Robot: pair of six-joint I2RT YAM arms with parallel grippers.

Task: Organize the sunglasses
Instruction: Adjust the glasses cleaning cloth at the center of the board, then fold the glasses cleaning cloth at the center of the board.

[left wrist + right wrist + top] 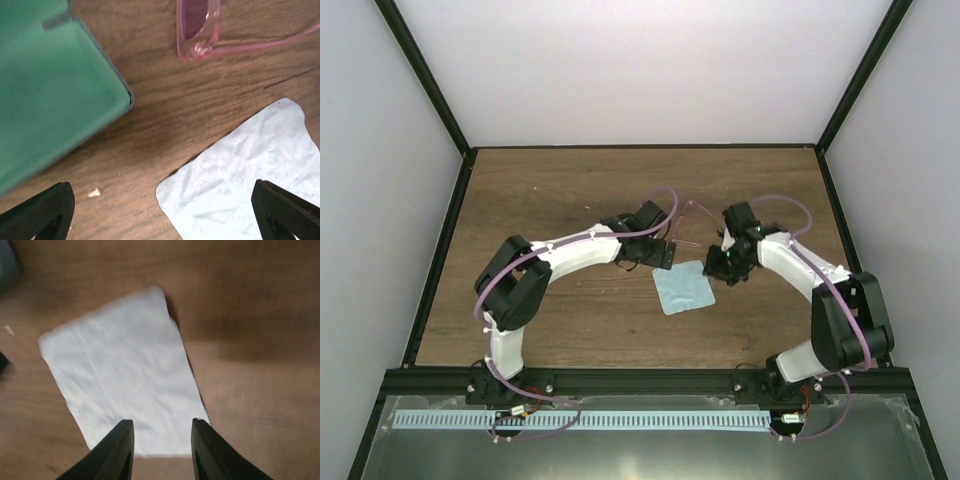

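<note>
Left claw point(160, 200): fingers spread wide, holding nothing, over bare wood by a cloth corner.
Right claw point(162, 450): fingers narrowly parted, empty, over the cloth point(682, 288).
Cloth: light blue, flat, mid-counter.
Sunglasses point(200, 30): pink frame, on the counter just past the cloth's far side.
Case point(50, 85): teal, near the sunglasses, not touching.
Counter point(550, 190): brown wood grain.
Room: white walls point(640, 70), black corner posts point(420, 70).
</note>
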